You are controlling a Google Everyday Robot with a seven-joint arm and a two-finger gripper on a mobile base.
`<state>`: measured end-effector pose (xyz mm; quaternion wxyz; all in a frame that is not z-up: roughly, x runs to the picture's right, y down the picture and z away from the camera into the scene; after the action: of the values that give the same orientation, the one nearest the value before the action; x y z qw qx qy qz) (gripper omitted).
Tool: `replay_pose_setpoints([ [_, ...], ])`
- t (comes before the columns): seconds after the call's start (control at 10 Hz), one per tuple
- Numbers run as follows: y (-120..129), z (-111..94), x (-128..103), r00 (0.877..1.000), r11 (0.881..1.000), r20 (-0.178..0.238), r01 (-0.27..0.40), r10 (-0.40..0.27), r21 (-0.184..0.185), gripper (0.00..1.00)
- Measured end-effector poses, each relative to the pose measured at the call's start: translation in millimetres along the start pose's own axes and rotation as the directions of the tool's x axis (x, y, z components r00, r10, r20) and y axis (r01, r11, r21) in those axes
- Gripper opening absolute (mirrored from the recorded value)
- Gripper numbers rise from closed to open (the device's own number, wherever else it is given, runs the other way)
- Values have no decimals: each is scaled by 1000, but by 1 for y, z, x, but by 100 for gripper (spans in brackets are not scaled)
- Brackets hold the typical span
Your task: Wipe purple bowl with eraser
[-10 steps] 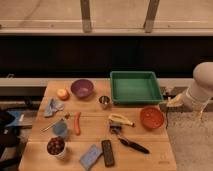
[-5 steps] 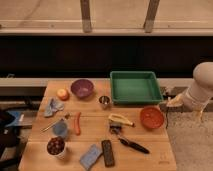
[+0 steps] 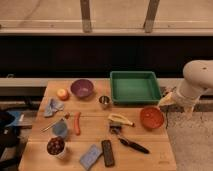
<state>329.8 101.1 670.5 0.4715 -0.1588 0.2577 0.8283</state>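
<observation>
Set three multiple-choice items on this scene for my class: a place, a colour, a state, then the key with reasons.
1. Where is the purple bowl?
A. on the floor
B. on the table, left of the green tray
C. on a shelf

2. Which colour is the bowl nearest the gripper?
A. orange-red
B. blue
C. white

3. How is the eraser?
A. gripped
B. lying on the table, untouched
C. inside a bowl

Key: 1 B, it stands left of the green tray; 2 A, the orange-red bowl sits by the gripper, open beside the table's right edge; 3 B, it lies beside the blue-grey pad.
</observation>
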Motion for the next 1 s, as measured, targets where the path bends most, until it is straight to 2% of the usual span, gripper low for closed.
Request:
replay_pose_setpoints([
  [0.2, 26, 5, 18, 997, 997, -29, 76, -76, -24, 80],
  [0.3, 38, 6, 34, 991, 992, -46, 121, -123, -46, 80],
  [0.4, 48, 6, 44, 986, 986, -55, 154, -158, -63, 80],
  [0.6, 76, 5, 68, 968, 967, -68, 236, -243, -100, 80],
  [0.8, 103, 10, 91, 942, 942, -91, 311, -323, -128, 80],
  [0.9, 118, 13, 104, 925, 926, -98, 354, -367, -133, 80],
  [1.0, 134, 20, 119, 901, 905, -110, 405, -419, -130, 80],
])
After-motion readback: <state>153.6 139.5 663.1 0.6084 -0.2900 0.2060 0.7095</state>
